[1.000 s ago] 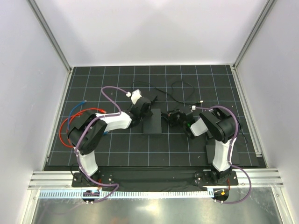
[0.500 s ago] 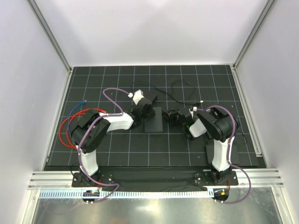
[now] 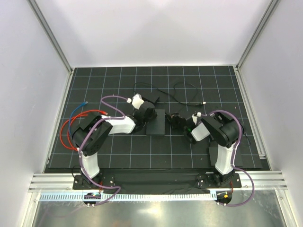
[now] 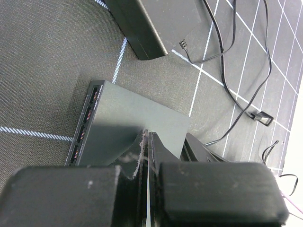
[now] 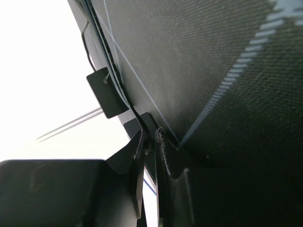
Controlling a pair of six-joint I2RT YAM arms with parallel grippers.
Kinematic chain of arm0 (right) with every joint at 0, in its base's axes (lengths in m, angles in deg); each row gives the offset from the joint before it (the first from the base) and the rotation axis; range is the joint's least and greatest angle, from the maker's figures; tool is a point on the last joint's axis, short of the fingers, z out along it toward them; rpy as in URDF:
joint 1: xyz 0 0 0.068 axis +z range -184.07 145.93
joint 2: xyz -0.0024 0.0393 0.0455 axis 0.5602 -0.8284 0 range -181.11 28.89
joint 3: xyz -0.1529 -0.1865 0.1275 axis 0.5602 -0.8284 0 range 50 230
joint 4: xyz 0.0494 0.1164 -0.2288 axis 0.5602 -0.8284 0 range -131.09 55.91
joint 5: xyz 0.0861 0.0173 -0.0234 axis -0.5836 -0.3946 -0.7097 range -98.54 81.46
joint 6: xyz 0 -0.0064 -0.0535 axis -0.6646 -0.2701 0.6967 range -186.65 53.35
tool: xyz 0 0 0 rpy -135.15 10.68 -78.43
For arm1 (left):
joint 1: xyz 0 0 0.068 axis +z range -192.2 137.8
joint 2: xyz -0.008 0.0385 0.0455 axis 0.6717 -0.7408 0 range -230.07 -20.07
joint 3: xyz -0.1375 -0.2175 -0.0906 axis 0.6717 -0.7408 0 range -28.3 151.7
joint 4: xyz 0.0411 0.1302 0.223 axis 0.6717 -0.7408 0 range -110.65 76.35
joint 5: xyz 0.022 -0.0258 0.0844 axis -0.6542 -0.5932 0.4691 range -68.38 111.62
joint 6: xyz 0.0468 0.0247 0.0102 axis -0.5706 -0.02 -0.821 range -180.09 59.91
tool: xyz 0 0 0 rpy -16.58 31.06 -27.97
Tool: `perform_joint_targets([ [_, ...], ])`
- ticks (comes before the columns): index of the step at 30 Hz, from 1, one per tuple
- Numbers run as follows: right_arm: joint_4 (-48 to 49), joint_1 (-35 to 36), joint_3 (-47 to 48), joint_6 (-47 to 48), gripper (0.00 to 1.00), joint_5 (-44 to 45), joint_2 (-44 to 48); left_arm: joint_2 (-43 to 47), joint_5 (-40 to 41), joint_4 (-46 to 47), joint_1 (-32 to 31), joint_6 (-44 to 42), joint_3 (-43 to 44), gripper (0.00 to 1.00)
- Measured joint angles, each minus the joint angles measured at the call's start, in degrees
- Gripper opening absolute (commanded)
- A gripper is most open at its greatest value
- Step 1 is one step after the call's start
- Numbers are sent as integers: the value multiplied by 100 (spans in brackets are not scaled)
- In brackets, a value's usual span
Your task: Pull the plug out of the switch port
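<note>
I am holding my left gripper (image 4: 147, 138), fully closed and empty, on the top of the switch (image 4: 132, 118), touching it as far as I can tell. Just beside the switch, my right gripper (image 5: 152, 140) is pinching, jaws almost together, a thin dark piece I am taking for the plug (image 5: 140, 124). I am judging that a straight pull away from the switch is best, with the left gripper bearing down. Beyond the switch, a power brick (image 4: 137, 28) is lying apart.

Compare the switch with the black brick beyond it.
The switch is flat and low; the brick looks thicker. The switch shows a row of sockets along one edge; the brick's visible faces are plain. The switch lies right by the left gripper; the brick farther off. Both are matte black, on the mat.
</note>
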Motion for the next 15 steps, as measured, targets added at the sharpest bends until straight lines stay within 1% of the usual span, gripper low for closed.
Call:
perform_joint_targets([
  [7, -79, 13, 57, -2, 1, 59, -33, 0, 238, -122, -48, -68, 50, 0],
  [15, 566, -55, -7, 20, 1, 162, -273, 0, 605, -245, -46, 28, 90, 0],
])
